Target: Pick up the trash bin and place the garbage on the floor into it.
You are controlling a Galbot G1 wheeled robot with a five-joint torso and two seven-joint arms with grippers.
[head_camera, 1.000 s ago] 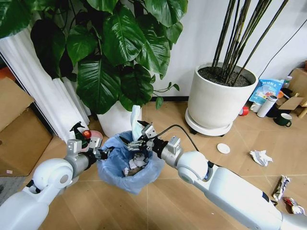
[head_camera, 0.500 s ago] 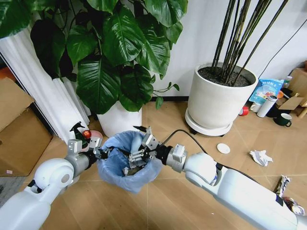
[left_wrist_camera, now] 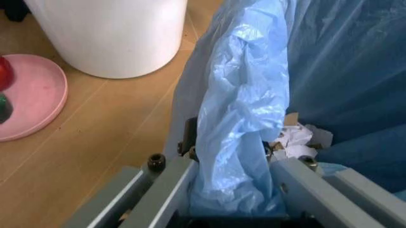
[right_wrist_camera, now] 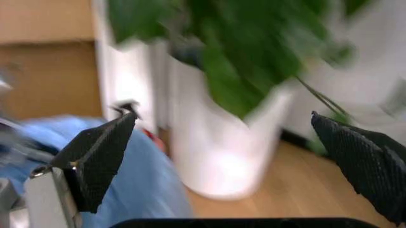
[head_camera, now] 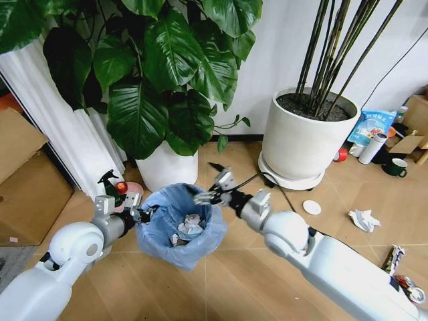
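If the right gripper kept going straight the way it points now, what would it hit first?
Probably the white plant pot, which sits dead ahead between the open right gripper fingers, under the leaves. Depth is unclear; the trash bin lies off to the side.

My left gripper point(head_camera: 142, 214) is clamped at centre-left; my right gripper point(head_camera: 212, 182), fingers spread, hovers mid-frame.

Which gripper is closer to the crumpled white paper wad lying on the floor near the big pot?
Right. The right gripper, open and empty, hangs over the trash bin's far rim, between bin and wad. The left gripper is clamped on the bin's opposite rim, farther from it.
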